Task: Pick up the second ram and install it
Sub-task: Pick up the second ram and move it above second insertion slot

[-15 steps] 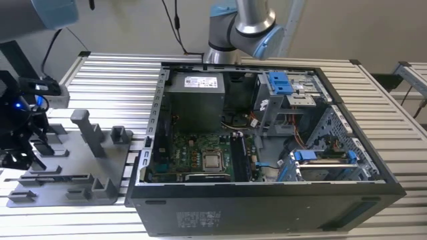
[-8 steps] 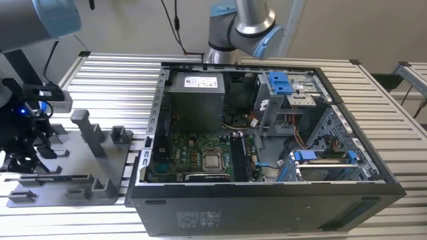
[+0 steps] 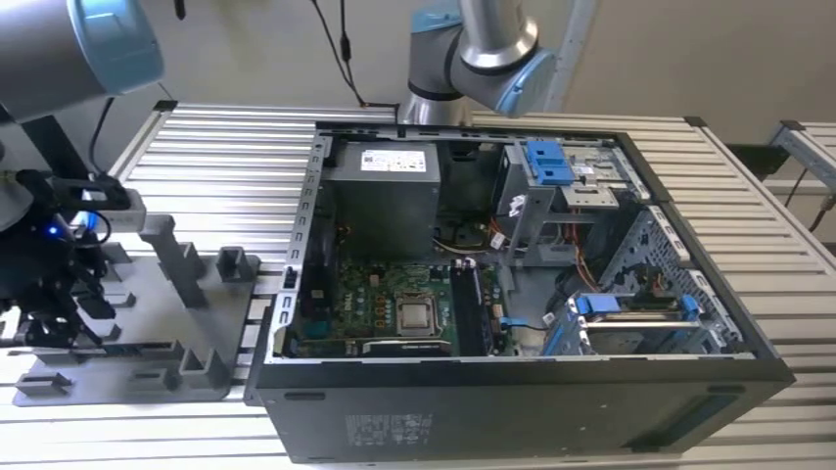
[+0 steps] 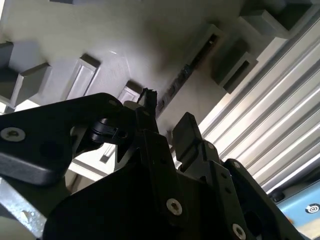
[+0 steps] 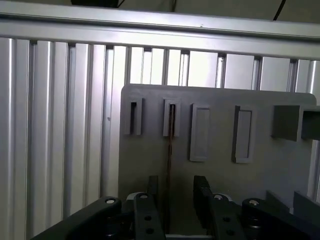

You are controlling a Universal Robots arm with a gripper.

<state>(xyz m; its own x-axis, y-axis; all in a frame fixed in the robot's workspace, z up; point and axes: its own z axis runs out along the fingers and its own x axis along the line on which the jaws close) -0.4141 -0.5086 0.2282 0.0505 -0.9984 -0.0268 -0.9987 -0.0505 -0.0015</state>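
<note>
Arm bent down over grey plastic fixture (image 3: 151,325), 9 o'clock of black computer case (image 3: 523,421). End effector (image 5: 176,192) released, straddling one thin upright second ram (image 5: 169,140); four slots (image 5: 200,132).

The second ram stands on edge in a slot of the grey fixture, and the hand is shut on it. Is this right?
Not quite. The hand is open: in the first wrist view its fingers stand either side of the second ram with gaps. The ram does stand in the grey fixture's slot.
</note>
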